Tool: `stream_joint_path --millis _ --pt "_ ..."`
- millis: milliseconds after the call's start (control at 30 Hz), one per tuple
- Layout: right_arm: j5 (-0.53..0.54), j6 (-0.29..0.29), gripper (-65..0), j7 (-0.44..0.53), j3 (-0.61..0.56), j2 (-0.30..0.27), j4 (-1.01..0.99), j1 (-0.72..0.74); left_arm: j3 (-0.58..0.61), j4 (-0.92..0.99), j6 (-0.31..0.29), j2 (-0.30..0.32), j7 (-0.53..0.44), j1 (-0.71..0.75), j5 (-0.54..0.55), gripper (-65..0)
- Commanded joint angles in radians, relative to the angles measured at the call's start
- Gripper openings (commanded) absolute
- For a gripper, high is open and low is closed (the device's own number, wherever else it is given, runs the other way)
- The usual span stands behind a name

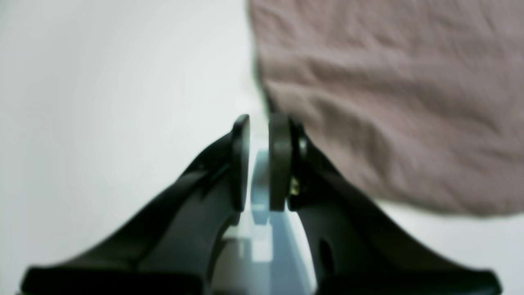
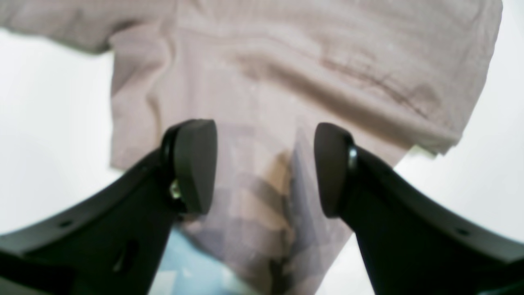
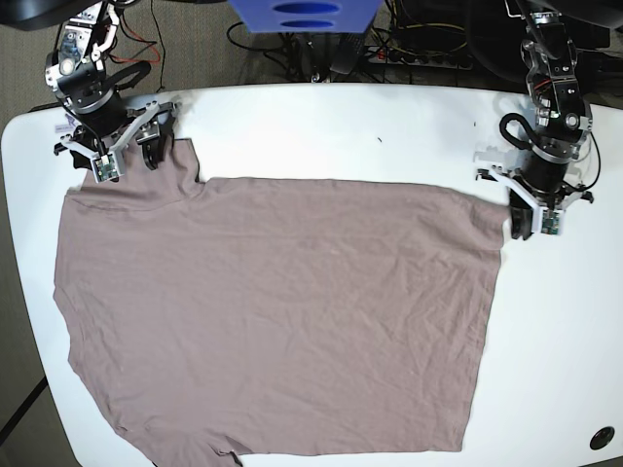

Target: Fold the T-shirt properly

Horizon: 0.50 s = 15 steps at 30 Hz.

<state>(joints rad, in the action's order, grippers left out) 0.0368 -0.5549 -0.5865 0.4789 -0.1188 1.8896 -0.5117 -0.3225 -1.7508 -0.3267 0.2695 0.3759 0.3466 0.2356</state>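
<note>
The left gripper hangs just off the T-shirt's edge near the table's far edge, its two jaws drawn nearly together with only a thin slit of white surface between them. Nothing is pinched there; the cloth lies just beside the outer finger, and whether it touches is hard to tell through the blur. The right gripper stands over the sleeve near the table's other far corner, its two pads well apart, with mauve fabric showing in the gap below them, not clamped.

Counted: one garment, two arms, one white table with rounded corners. The shirt lies spread flat and wrinkled across most of the tabletop, its lower part running off the near edge of the base view. No print, label or writing can be read on the fabric or on the grippers.

Beyond the table's far edge sit a blue box and a tangle of cables. A small dark round mark sits near the table's near corner on the left arm's side.
</note>
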Motion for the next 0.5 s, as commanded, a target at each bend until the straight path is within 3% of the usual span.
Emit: stream_joint_path --millis 0,467 --pt "0.012 0.000 -28.5 0.021 0.012 -0.010 0.013 -0.006 -0.014 -0.034 0.002 0.010 -0.027 -0.002 0.008 -56.2" --pt "0.006 -0.004 -28.2 0.015 -0.007 -0.012 0.013 0.017 -0.019 -0.007 0.003 0.005 -0.023 -0.022 0.015 -56.5"
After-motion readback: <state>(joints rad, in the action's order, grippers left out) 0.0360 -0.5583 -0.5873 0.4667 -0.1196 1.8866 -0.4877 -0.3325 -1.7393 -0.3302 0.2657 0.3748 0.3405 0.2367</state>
